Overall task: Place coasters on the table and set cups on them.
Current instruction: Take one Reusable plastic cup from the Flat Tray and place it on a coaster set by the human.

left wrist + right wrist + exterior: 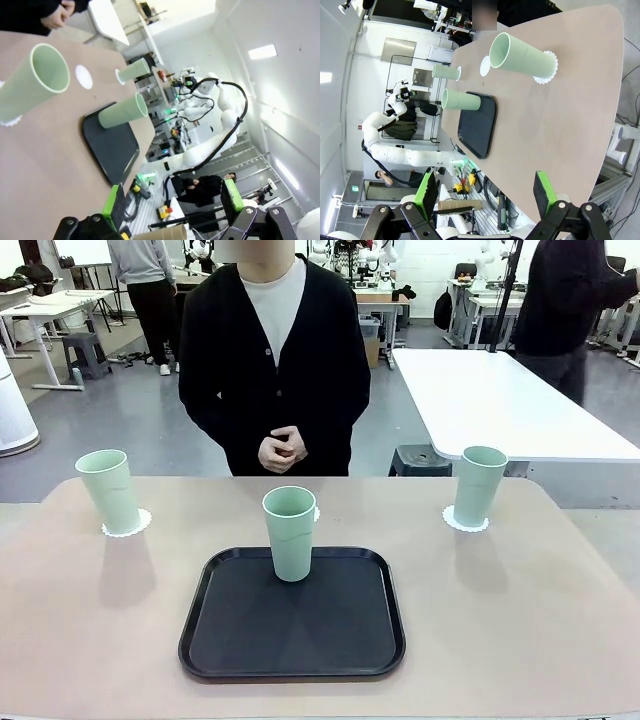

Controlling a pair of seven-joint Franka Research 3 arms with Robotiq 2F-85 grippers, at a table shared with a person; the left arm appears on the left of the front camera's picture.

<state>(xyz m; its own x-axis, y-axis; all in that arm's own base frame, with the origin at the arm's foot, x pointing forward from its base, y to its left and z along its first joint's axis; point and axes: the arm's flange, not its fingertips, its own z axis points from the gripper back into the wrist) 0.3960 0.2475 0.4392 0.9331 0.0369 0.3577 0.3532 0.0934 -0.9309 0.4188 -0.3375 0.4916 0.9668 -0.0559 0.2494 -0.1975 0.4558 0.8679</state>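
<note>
Left gripper (pixel 172 200): jaws wide, empty, on the near-left side of the tray (pixel 292 630).
Left cup (pixel 110 490): upright on its coaster (pixel 127 525), far-left of the tray. Looks done.
Middle cup (pixel 290 533): upright, long axis vertical, on the tray near its far rim, not on a coaster.
Bare coaster (pixel 316 512): on the table (pixel 540 620) just past that rim, behind the cup and a touch right. So the move should be a short hop away from the robot.
Right cup (pixel 479 485): on its coaster (pixel 465 520), far-right of the tray. Looks done.
Right gripper (pixel 485 190): wide, empty.
The middle cup is roughly mid-tray, so neither arm is clearly nearer.
</note>
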